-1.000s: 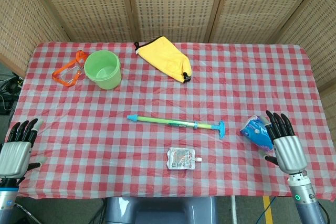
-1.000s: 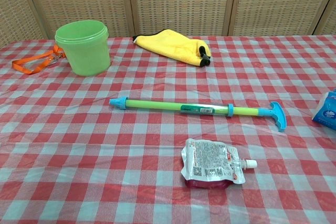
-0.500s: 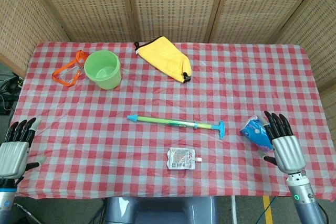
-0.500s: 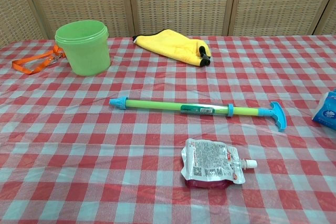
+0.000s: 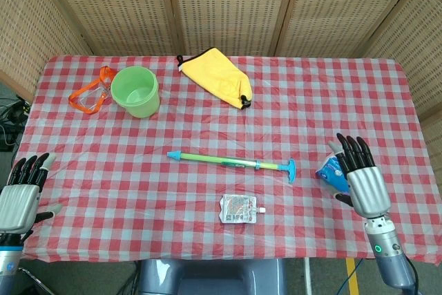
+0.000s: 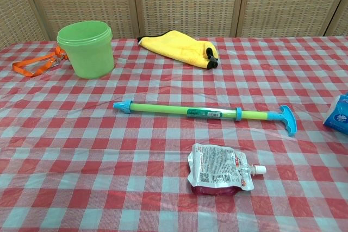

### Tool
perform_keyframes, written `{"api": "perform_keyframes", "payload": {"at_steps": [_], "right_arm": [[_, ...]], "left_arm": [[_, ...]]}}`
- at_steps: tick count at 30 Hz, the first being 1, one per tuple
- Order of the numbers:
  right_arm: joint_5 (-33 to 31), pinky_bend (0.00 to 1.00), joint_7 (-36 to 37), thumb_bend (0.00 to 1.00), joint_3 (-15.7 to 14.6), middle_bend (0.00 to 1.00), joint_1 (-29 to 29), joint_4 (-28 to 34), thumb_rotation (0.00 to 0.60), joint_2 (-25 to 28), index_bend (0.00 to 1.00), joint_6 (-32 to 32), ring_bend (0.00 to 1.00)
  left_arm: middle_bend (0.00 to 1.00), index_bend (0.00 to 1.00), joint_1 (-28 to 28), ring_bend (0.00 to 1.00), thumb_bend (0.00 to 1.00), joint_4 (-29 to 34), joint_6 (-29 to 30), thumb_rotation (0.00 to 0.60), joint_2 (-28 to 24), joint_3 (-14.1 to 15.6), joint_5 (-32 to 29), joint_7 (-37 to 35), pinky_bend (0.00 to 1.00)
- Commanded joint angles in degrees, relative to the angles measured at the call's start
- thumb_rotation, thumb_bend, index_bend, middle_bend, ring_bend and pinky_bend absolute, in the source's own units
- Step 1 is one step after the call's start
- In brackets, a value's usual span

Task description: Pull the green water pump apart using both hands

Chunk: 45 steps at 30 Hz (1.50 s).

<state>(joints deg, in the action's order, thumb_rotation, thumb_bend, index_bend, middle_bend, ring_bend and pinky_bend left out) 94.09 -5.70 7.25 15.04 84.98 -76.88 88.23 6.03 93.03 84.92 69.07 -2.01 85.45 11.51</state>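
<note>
The green water pump (image 5: 231, 162) (image 6: 201, 112) lies flat in the middle of the checked table, a long green tube with a blue nozzle at its left end and a blue T-handle (image 5: 291, 169) (image 6: 287, 119) at its right end. My left hand (image 5: 21, 195) hovers open at the table's front left corner, far from the pump. Over the front right edge my right hand (image 5: 361, 179) is open with fingers spread, right of the T-handle and partly over a blue tissue pack (image 5: 332, 170). Neither hand shows in the chest view.
A drink pouch (image 5: 238, 208) (image 6: 219, 169) lies just in front of the pump. At the back stand a green bucket (image 5: 135, 91) (image 6: 87, 48), orange goggles (image 5: 90, 94) and a yellow bag (image 5: 217, 77) (image 6: 179, 46). The tissue pack's edge (image 6: 338, 114) shows at the chest view's right border.
My right hand has moved up and a little left, toward the tissue pack and the pump's handle. The left hand has barely shifted. The pump has not moved.
</note>
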Motion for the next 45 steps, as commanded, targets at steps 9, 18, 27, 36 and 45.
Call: {"api": "perform_keyframes", "payload": {"at_steps": [9, 18, 27, 36, 45], "right_arm": [[-9.6, 0.56, -15.8, 0.09, 5.3, 0.78, 8.8, 5.0, 0.6, -4.6, 0.31, -13.9, 0.75], [-19.0, 0.91, -24.5, 0.15, 7.3, 1.0, 12.6, 4.1, 0.6, -12.2, 0.53, -18.1, 1.0], [-24.8, 0.93, -28.3, 0.17, 6.7, 1.0, 14.9, 0.5, 0.6, -17.3, 0.56, -20.7, 1.0], [-27.9, 0.93, -29.4, 0.3, 6.6, 1.0, 17.1, -3.2, 0.6, -20.0, 0.55, -22.7, 1.0], [-29.5, 0.93, -28.8, 0.38, 6.3, 1.0, 18.3, -6.3, 0.6, -21.3, 0.53, -24.0, 1.0]], "left_arm": [[0.0, 0.0, -0.2, 0.0, 0.0, -1.0, 0.8, 0.6, 0.7, -0.8, -0.7, 0.4, 0.0], [0.0, 0.0, 0.2, 0.0, 0.0, -1.8, 0.0, 0.6, 0.9, -1.0, -1.2, 0.2, 0.0], [0.0, 0.0, 0.4, 0.0, 0.0, -1.8, -0.6, 0.6, 0.8, -1.0, -1.6, -0.2, 0.0], [0.0, 0.0, 0.6, 0.0, 0.0, -1.7, -1.0, 0.6, 0.8, -0.9, -1.8, -0.2, 0.0], [0.0, 0.0, 0.8, 0.0, 0.0, -1.9, -1.5, 0.6, 0.9, -1.1, -2.3, -0.4, 0.0]]}}
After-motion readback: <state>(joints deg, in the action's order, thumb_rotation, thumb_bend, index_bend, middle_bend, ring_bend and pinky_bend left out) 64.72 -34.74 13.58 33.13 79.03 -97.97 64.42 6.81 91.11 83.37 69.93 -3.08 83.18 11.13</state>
